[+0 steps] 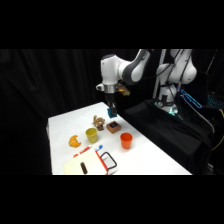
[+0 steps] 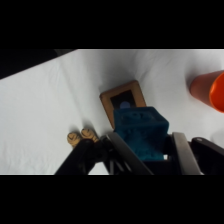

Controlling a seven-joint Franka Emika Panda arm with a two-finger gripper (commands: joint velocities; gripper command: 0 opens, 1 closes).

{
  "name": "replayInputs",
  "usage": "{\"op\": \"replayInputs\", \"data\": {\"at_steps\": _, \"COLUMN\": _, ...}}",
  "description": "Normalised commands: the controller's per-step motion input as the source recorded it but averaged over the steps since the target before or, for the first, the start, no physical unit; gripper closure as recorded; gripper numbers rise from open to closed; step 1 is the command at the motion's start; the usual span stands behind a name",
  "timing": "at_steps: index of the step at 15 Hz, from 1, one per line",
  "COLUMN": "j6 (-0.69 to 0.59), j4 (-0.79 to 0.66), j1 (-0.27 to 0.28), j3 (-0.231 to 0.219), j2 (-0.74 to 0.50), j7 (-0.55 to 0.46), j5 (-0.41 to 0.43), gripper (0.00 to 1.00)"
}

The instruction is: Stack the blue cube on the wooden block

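In the wrist view the blue cube (image 2: pixel 140 130) sits clamped between the two fingers of my gripper (image 2: pixel 145 150), held in the air. Just beyond it on the white table lies the wooden block (image 2: pixel 123 100), reddish-brown with a dark square on top. In the side view my gripper (image 1: pixel 112 113) hangs a little above and behind the wooden block (image 1: pixel 113 126), with the blue cube (image 1: pixel 111 114) showing as a small blue spot at its tips.
A tan knobbly wooden figure (image 1: pixel 98 122) stands left of the block, and its feet (image 2: pixel 81 135) show in the wrist view. An orange cup (image 1: pixel 126 140), a yellow-green cup (image 1: pixel 91 134), an orange object (image 1: pixel 74 141), a pen (image 1: pixel 98 148) and a white board (image 1: pixel 90 162) lie nearer the front.
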Motion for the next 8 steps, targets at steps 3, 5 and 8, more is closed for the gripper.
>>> {"op": "replayInputs", "data": {"at_steps": 3, "j6": 0.26, "j4": -0.03, "j1": -0.017, "j3": -0.01, "j2": 0.09, "j7": -0.21, "j5": 0.178, "gripper": 0.74}}
{"op": "replayInputs", "data": {"at_steps": 5, "j6": 0.31, "j4": -0.07, "j1": -0.006, "j3": -0.004, "j2": 0.07, "j7": -0.13, "j5": 0.121, "gripper": 0.74}}
{"op": "replayInputs", "data": {"at_steps": 8, "j6": 0.29, "j4": -0.09, "j1": 0.004, "j3": -0.003, "j2": 0.06, "j7": -0.1, "j5": 0.101, "gripper": 0.74}}
